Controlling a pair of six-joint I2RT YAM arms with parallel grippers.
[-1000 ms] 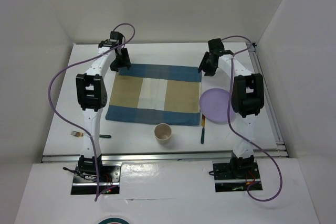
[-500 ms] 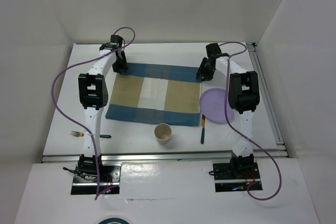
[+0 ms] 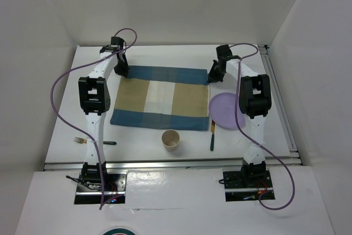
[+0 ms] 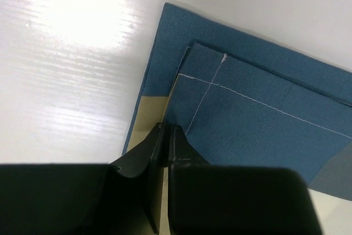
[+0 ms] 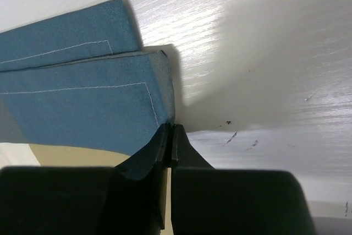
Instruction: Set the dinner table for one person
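On the dinner table (image 3: 137, 138), cup (image 3: 171, 139) and plate (image 3: 225, 111) (purple) sit beside the placemat (image 3: 160, 97).

The cloth mat (image 3: 159, 98) lies flat in the middle of the dinner table (image 3: 165, 53). The plate (image 3: 224, 111) sits on the table to the right of the mat, touching its right edge. The cup (image 3: 171, 139) stands upright just in front of the mat, near its middle. The knife (image 3: 212, 137) lies to the right of the cup, in front of the plate. The fork (image 3: 81, 140) lies far to the left, near the front, partly under the left arm. The left gripper (image 3: 122, 73) pinches the mat's far left corner, and the right gripper (image 3: 210, 78) pinches its far right corner.
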